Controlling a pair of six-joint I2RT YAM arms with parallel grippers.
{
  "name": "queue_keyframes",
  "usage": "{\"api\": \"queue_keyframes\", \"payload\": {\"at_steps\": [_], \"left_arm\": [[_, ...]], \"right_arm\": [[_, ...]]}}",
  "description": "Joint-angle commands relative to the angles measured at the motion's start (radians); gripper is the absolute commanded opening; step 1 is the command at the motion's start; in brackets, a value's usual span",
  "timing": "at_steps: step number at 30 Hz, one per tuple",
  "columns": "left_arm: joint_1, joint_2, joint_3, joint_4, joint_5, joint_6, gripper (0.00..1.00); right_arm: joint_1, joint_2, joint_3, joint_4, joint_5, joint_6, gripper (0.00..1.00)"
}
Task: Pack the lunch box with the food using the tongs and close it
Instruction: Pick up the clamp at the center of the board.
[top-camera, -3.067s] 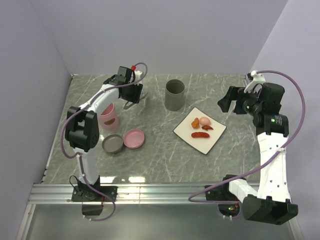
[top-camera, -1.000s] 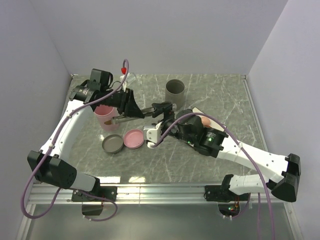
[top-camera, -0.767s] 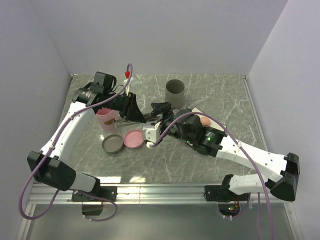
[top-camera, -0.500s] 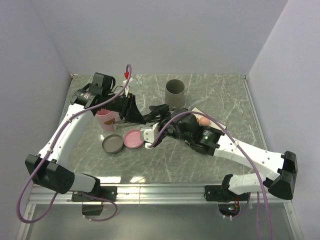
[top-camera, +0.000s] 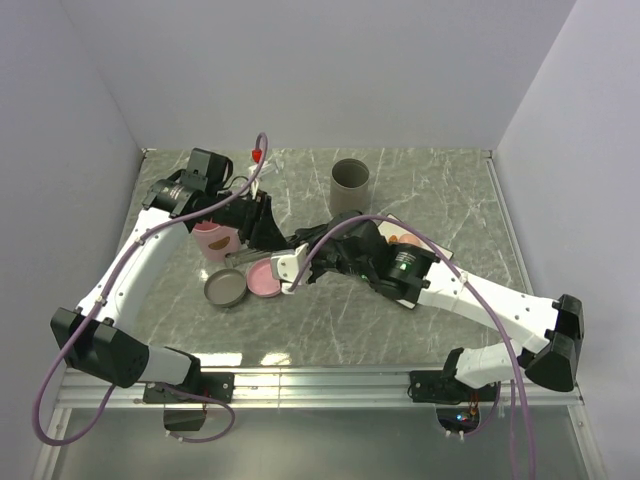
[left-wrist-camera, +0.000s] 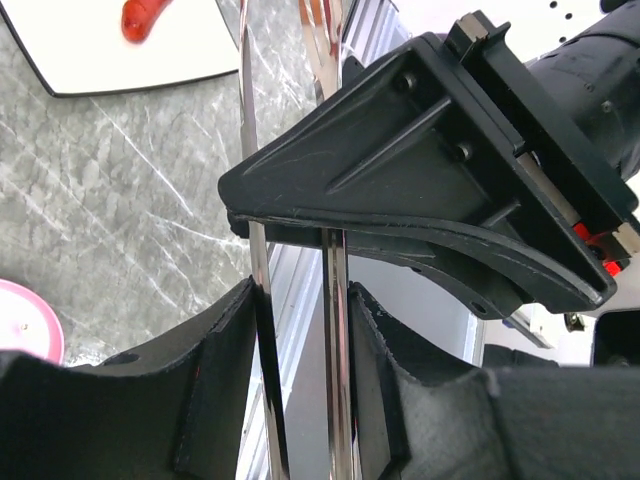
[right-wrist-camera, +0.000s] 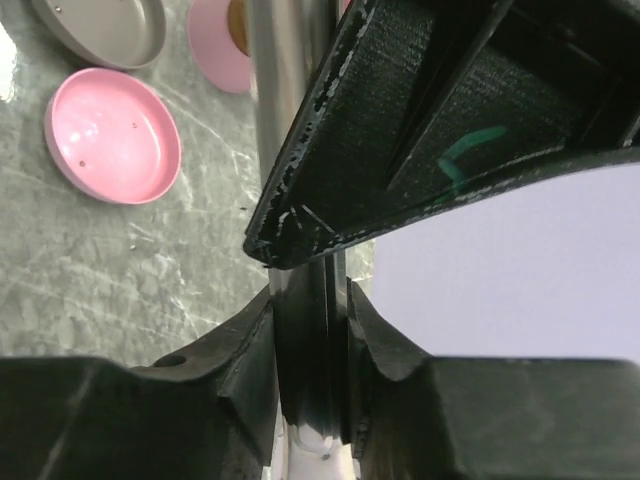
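Observation:
The tongs (left-wrist-camera: 335, 330) are slim grey metal, and both grippers hold them above the table. My left gripper (left-wrist-camera: 300, 380) is shut on their two long arms, which stand slightly apart between its fingers. My right gripper (right-wrist-camera: 310, 360) is shut on them too, with both arms pressed together between its pads. The two grippers (top-camera: 262, 232) (top-camera: 300, 255) meet head-on just right of the pink lunch box (top-camera: 213, 240). The food lies on the white square plate (left-wrist-camera: 100, 50); a red sausage (left-wrist-camera: 145, 18) shows there. In the top view my right arm hides most of the food (top-camera: 404, 240).
A pink lid (top-camera: 262, 281) and a grey lid (top-camera: 225, 289) lie side by side in front of the lunch box. A grey cup (top-camera: 350, 187) stands at the back centre. Walls close in the table on the left, back and right.
My right gripper has slid left along the tongs toward my left gripper and closed on them. The left gripper has kept its hold and risen higher above the table.

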Motion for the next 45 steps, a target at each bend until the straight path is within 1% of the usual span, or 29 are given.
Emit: {"api": "queue_keyframes", "payload": {"at_steps": [1,2,3,4,5,9,13,18,20,22,23,24,28,30,33,34,37,38,40,41,43,44,45], "left_arm": [[-0.006,-0.032,0.011,-0.027,0.034,0.062,0.44],[-0.006,-0.027,0.011,-0.030,0.034,0.067,0.44],[-0.007,-0.027,0.009,-0.031,0.032,0.070,0.44],[-0.007,-0.029,0.006,-0.035,0.032,0.074,0.44],[-0.007,-0.029,0.003,-0.036,0.034,0.076,0.44],[-0.020,-0.026,0.009,-0.073,0.023,0.119,0.46],[-0.029,-0.019,0.008,-0.091,0.016,0.131,0.50],[-0.038,-0.013,0.005,-0.104,0.003,0.137,0.54],[-0.043,-0.009,0.006,-0.097,-0.011,0.128,0.56],[-0.046,-0.007,0.009,-0.101,-0.018,0.130,0.56],[-0.046,-0.004,0.006,-0.094,-0.020,0.120,0.53],[-0.047,-0.004,0.005,-0.094,-0.021,0.119,0.53],[-0.047,-0.007,0.000,-0.079,-0.029,0.108,0.47],[-0.047,-0.007,-0.001,-0.071,-0.031,0.104,0.46],[-0.047,-0.019,-0.009,-0.041,-0.050,0.079,0.41],[-0.047,-0.025,-0.012,-0.032,-0.053,0.073,0.41],[-0.047,-0.044,-0.024,0.008,-0.067,0.044,0.40],[-0.047,-0.052,-0.027,0.016,-0.070,0.038,0.40],[-0.047,-0.059,-0.034,0.045,-0.077,0.013,0.39],[-0.046,-0.067,-0.037,0.060,-0.090,0.002,0.38],[-0.043,-0.075,-0.044,0.093,-0.098,-0.024,0.38],[-0.043,-0.075,-0.043,0.100,-0.107,-0.022,0.38],[-0.040,-0.075,-0.040,0.110,-0.110,-0.062,0.38]], "right_arm": [[0.007,0.004,0.066,-0.049,0.000,0.006,0.24],[0.007,0.005,0.079,-0.057,0.001,0.011,0.17],[0.007,0.013,0.086,-0.068,0.001,0.014,0.14],[0.007,0.016,0.099,-0.083,0.001,0.022,0.08],[0.007,0.016,0.099,-0.085,0.003,0.023,0.06],[0.005,0.001,0.073,-0.062,0.013,0.002,0.04],[0.007,0.002,0.063,-0.051,0.024,-0.006,0.00],[0.007,-0.012,0.046,-0.040,0.024,-0.021,0.00],[0.005,-0.013,0.040,-0.031,0.050,-0.027,0.00],[0.007,-0.013,0.034,-0.023,0.063,-0.033,0.00],[0.008,-0.016,0.026,-0.019,0.067,-0.042,0.00],[0.007,-0.016,0.026,-0.019,0.067,-0.043,0.00],[0.010,-0.030,0.003,-0.002,0.069,-0.059,0.00],[0.011,-0.036,-0.005,0.009,0.072,-0.066,0.01],[0.020,-0.051,-0.031,0.044,0.075,-0.073,0.07],[0.023,-0.056,-0.034,0.052,0.078,-0.073,0.11],[0.030,-0.068,-0.037,0.053,0.086,-0.073,0.15],[0.036,-0.071,-0.039,0.053,0.089,-0.072,0.24],[0.040,-0.085,-0.045,0.053,0.104,-0.069,0.36],[0.046,-0.101,-0.048,0.055,0.107,-0.066,0.47],[0.051,-0.117,-0.054,0.044,0.110,-0.060,0.54],[0.056,-0.127,-0.057,0.041,0.113,-0.056,0.61],[0.065,-0.146,-0.063,0.038,0.118,-0.055,0.65]]}}
